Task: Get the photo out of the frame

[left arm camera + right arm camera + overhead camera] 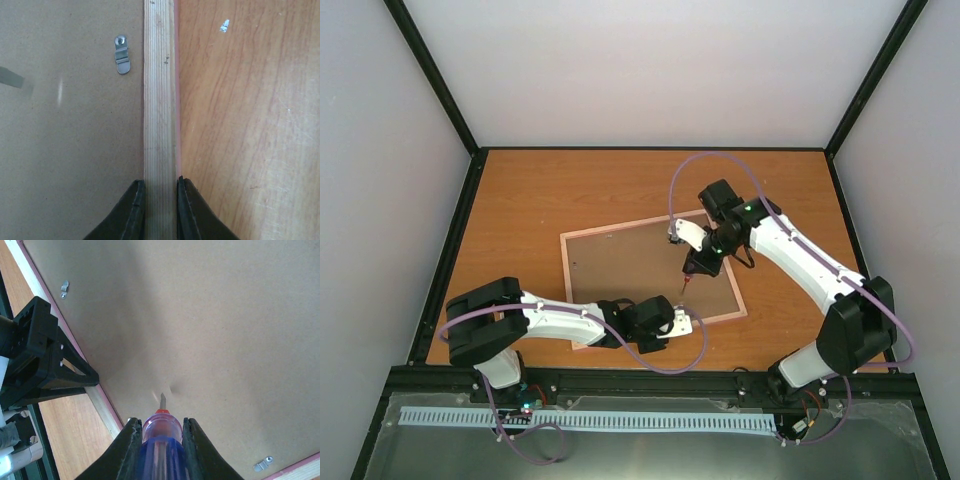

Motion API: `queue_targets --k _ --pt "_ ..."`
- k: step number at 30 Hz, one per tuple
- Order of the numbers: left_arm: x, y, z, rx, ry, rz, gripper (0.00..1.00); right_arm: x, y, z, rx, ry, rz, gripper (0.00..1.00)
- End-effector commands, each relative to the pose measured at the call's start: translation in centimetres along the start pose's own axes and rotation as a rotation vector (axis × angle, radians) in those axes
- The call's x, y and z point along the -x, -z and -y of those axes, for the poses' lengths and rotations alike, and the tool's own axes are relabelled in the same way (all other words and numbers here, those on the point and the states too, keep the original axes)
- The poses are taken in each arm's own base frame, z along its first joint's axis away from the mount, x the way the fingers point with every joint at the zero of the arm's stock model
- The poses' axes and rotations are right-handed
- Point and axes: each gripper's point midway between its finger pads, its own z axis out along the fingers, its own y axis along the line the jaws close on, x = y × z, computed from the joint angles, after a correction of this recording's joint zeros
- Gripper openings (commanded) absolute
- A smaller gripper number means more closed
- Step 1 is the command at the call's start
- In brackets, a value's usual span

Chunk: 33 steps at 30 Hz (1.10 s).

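Frame (620,227) lies face down on the table (520,200), board (640,270) up, photo presumably hidden beneath. Left gripper (160,192) pinches its 5 o'clock rail (160,100) to steady it; right gripper (161,426) clamps a screwdriver (161,442), tip over the board, likely for turning clips (121,55).

You're looking into a robotics lab test cell. Plain white panels (650,70) close it in on three sides, framed by black struts (433,68). Down below sits a bare wooden table (540,200), with the left arm (555,318) and right arm (810,262) mounted along its near edge. Purple cables (715,155) loop off them, and a white slotted cable duct (590,419) runs across the front.
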Motion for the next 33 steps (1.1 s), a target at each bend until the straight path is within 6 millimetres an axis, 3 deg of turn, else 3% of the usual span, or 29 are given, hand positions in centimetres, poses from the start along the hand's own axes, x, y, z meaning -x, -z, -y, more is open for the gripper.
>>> queue_targets --k 1,7,10,13,18,23,28,30,33 --pt "-4.3 -0.8 1.2 -0.039 -0.016 -0.151 0.04 1.4 1.9 0.6 -0.052 0.009 0.063 0.03" --pt "-2.1 0.2 0.7 -0.030 0.014 -0.080 0.06 -0.3 3.7 2.4 -0.120 -0.070 0.088 0.03" --pt "1.2 1.7 0.0 -0.032 0.070 0.043 0.12 -1.7 4.9 3.9 -0.181 -0.132 0.105 0.03" --pt "3.7 3.5 -1.4 0.000 0.134 0.114 0.26 -3.3 6.6 5.7 -0.249 -0.202 0.133 0.03" --pt "7.8 8.3 -5.6 0.117 0.248 0.211 0.53 -6.4 9.0 8.4 -0.338 -0.319 0.147 0.03" --pt "10.5 14.5 -12.0 0.246 0.420 0.354 0.75 -9.3 10.2 10.3 -0.383 -0.416 0.135 0.03" --pt "10.5 19.1 -18.1 0.297 0.616 0.497 0.86 -11.4 11.3 11.8 -0.436 -0.477 0.122 0.03" --pt "9.5 19.7 -20.1 0.309 0.688 0.527 0.87 -12.1 11.7 12.4 -0.486 -0.468 0.113 0.04" --pt "6.9 19.0 -22.4 0.357 0.759 0.497 0.88 -12.7 12.8 13.5 -0.599 -0.419 0.086 0.05"
